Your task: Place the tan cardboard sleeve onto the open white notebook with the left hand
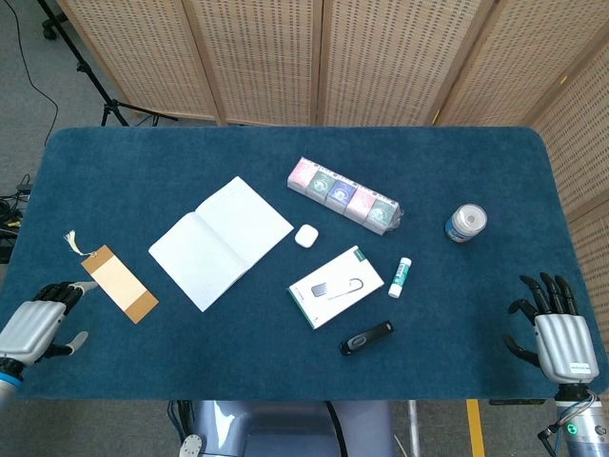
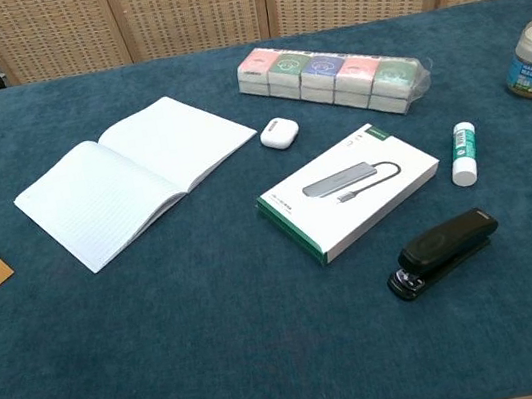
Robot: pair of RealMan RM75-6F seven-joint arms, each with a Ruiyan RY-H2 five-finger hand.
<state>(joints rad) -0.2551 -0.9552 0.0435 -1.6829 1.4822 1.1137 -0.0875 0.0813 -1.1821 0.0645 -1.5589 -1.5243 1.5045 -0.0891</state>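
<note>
The open white notebook (image 1: 221, 242) lies flat on the blue desk (image 1: 190, 152). Left of the notebook, apart, lies the tan cardboard sleeve (image 1: 119, 283). Beyond it, the empty left hand (image 1: 40, 321) seems loosely spread; far right, the right hand (image 1: 552, 328) has fingers apart.

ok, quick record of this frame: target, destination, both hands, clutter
target: tan cardboard sleeve, flat at the table's left edge, not held
destination: open white notebook, nothing on it
left hand: near the sleeve's tassel end, holding nothing, contact unclear
right hand: at the right front corner, fingers apart, holding nothing
clutter: white boxed adapter, black stapler, glue stick, white earbud case, row of wrapped packets, jar
</note>
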